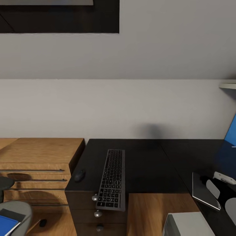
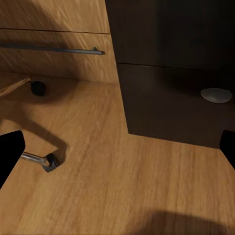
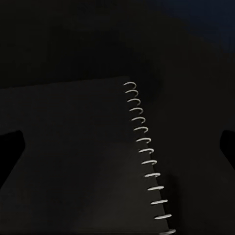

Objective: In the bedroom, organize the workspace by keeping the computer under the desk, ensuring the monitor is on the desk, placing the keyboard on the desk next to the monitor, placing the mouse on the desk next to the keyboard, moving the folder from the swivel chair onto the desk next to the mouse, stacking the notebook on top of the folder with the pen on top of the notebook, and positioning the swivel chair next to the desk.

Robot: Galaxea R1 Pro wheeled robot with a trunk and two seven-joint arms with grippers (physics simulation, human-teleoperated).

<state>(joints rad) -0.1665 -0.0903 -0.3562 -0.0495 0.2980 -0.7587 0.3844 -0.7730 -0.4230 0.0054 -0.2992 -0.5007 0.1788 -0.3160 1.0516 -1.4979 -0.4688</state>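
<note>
1. On the dark bench, the keyboard lay lengthwise toward you, its near end hanging past the front edge above the drawer knobs.
2. Just beside the keyboard, toward your left arm, sat the mouse, small, dark and rounded.
3. Off at the right edge you had the monitor, a blue sliver of screen, standing on the bench.
4. Here was the relation that mattered: the notebook lay flat on the bench directly under your right end effector, so the right arm was plainly the nearer one.
5. The right wrist view showed the notebook's black cover with a pale spiral binding running along one long edge, slanting slightly across the view between the fingers.
6. Your right end effector's fingers stood wide apart and held nothing.
7. Your left end effector was also spread and unloaded, pointing at the wooden floor beside the bench's drawer front.
8. Down at the lower left, a blue folder rested on the swivel chair, not yet moved.
9. The computer stood on the floor at the bottom edge.
</note>
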